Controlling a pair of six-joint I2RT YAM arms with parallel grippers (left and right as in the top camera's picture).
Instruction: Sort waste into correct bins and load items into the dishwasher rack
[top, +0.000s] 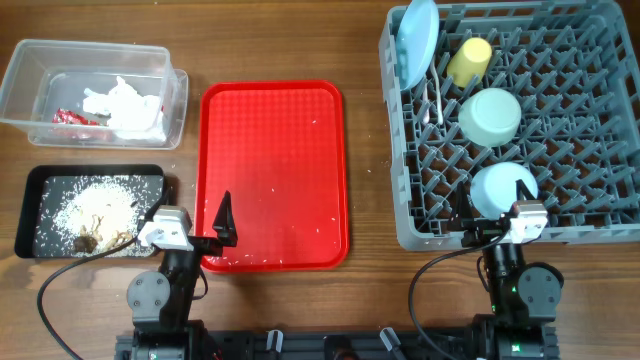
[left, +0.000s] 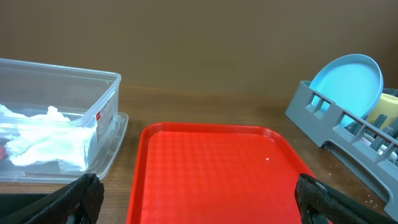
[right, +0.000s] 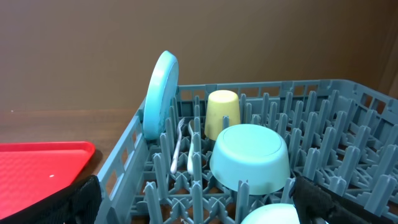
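Observation:
The grey dishwasher rack (top: 590, 150) holds an upright light-blue plate (top: 418, 40), a yellow cup (top: 470, 62), an upturned pale-green bowl (top: 490, 115), a light-blue bowl (top: 500, 185) and white fork and spoon (top: 436, 100). White napkins (top: 125, 105) and a red wrapper (top: 72, 117) lie in the clear tub (top: 30, 80). Rice and brown scraps (top: 100, 210) fill the black tray (top: 40, 180). My left gripper (left: 199, 208) stands open over the red tray's near edge. My right gripper (right: 202, 208) stands open over the rack's front, holding nothing.
The red serving tray (top: 275, 150) lies in the middle of the wooden table, with a few white specks on it. In the left wrist view the rack (left: 323, 121) stands to its right and the tub (left: 93, 81) to its left.

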